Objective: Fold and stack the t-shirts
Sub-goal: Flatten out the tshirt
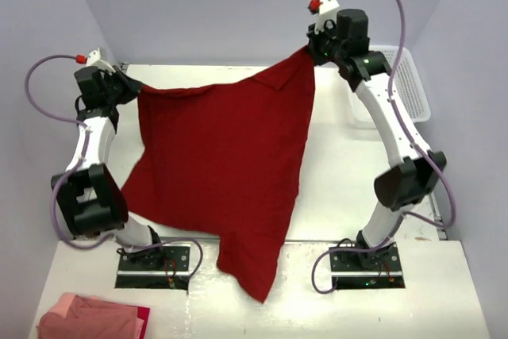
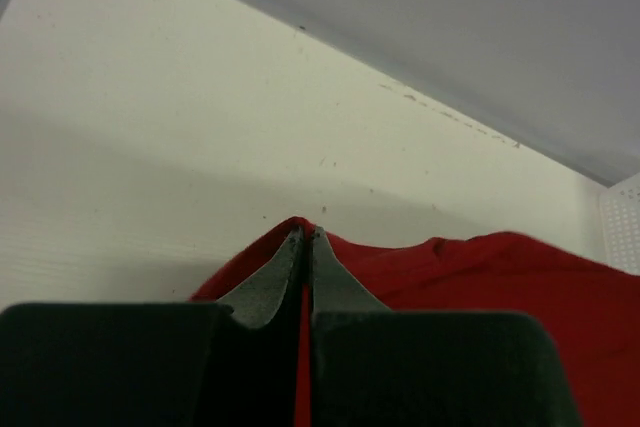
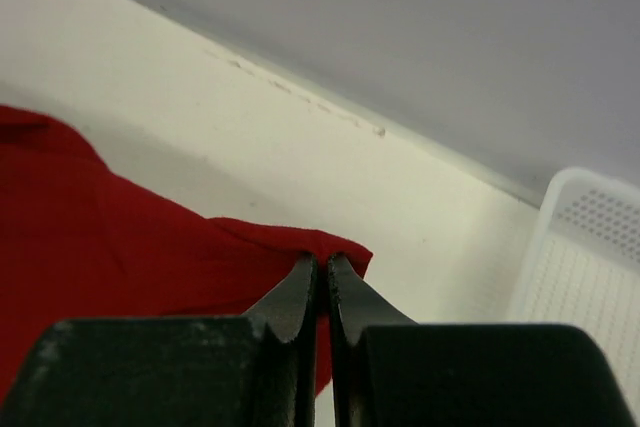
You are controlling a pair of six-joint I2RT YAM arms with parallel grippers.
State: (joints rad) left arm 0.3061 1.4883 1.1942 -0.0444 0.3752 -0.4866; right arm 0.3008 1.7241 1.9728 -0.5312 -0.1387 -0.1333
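A deep red t-shirt (image 1: 226,156) hangs spread above the table, held up by both arms at its two upper corners. My left gripper (image 1: 135,89) is shut on the left corner, and red cloth (image 2: 480,267) shows between its jaws in the left wrist view (image 2: 307,232). At the far right, my right gripper (image 1: 313,52) is shut on the other corner, raised higher; the cloth edge (image 3: 330,242) is pinched at its tips (image 3: 323,262). The shirt's lower point droops past the table's near edge. A pink folded t-shirt (image 1: 87,317) lies at the near left corner.
A white plastic mesh basket (image 1: 413,85) stands at the far right of the table (image 1: 349,164), also seen in the right wrist view (image 3: 590,257). The walls close in on the back and both sides.
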